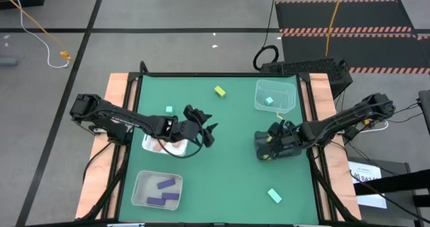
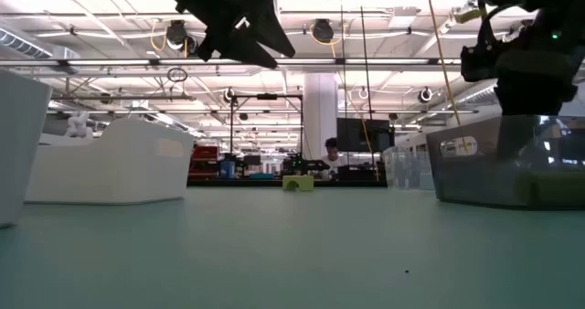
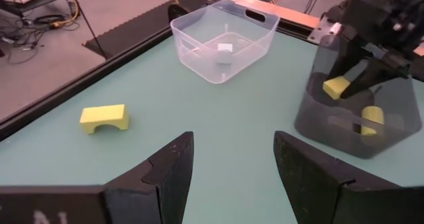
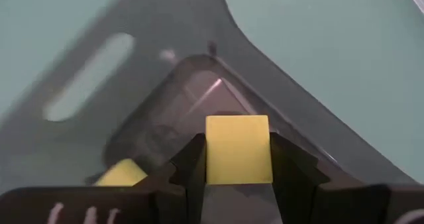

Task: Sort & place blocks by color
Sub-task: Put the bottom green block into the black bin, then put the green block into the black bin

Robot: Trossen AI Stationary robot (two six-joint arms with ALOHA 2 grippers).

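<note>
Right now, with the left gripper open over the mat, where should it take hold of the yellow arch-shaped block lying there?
Grip the yellow arch block across its two flat long faces, near the top, coming straight down from above. It stands on its two feet with the arch cutout facing sideways, clear of the trays, so nothing blocks the approach. The left gripper is open; the right gripper holds a yellow cube.

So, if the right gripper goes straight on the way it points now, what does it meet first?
Probably the floor of the dark tray below the right gripper, which holds a yellow block; another yellow block lies just beside that line.

Block above dark tray
</note>
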